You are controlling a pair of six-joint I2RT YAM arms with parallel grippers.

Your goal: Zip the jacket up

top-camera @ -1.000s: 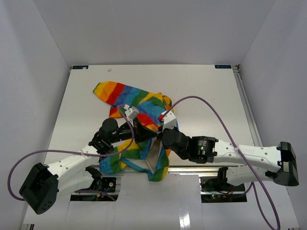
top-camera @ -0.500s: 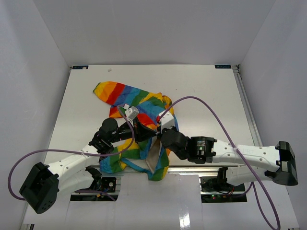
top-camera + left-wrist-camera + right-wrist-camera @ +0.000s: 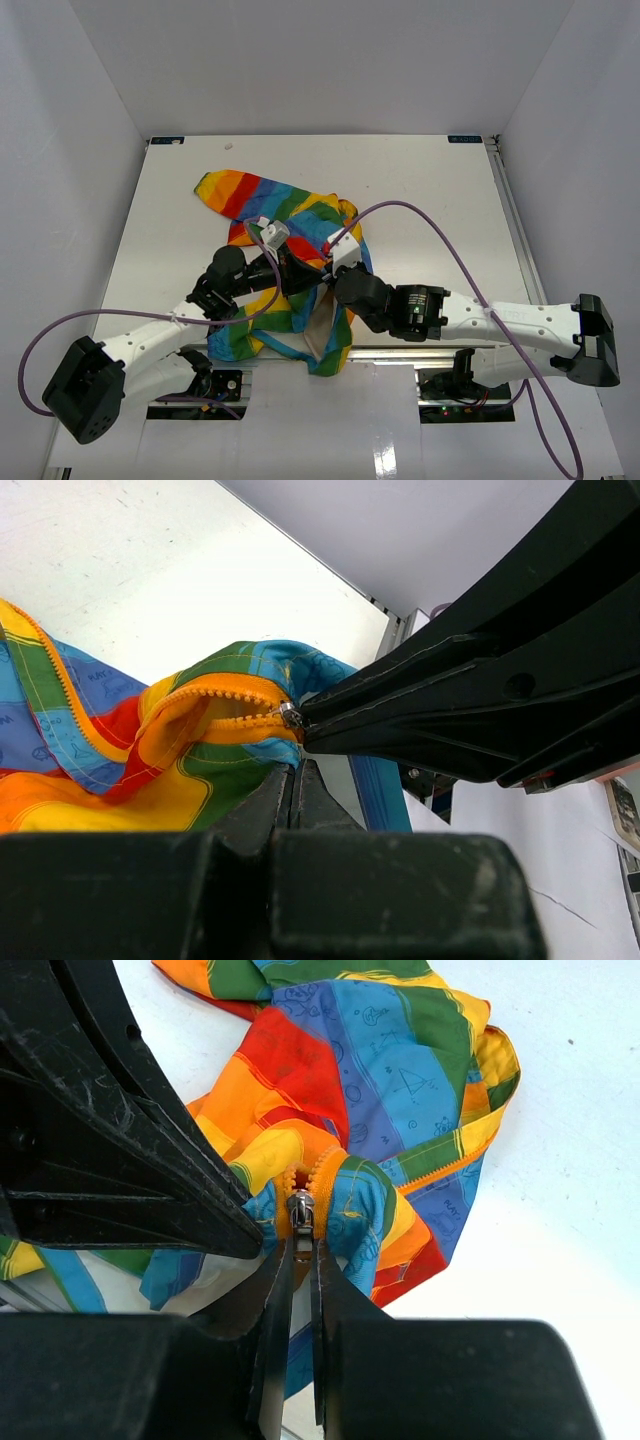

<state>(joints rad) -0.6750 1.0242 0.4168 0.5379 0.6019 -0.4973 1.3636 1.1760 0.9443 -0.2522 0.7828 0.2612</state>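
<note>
Jacket (image 3: 285, 205) lies crumpled on the white desk (image 3: 430, 190), left of centre. One rainbow-striped part reaches toward the far left, and the near end reaches the desk's near edge, with white lining showing there. Both arms meet over the middle of the garment, tips close together. Left end effector (image 3: 295, 776): fingers closed almost completely and pinching a fold of the jacket just below the zipper slider (image 3: 290, 716); only a thin dark line is visible between them. Right end effector (image 3: 298, 1260): jaws nearly shut, and the slider's pull tab runs down into the narrow gap between the fingertips, so it is gripped there. In the left wrist view the right end effector's black fingers come in from the right and their tips meet the slider. Orange zipper teeth (image 3: 215, 693) curve away from the slider to the left, with the two sides apart past it. The gripped fold is lifted off the desk. A purple cable (image 3: 440, 235) arcs over the right arm.
</note>
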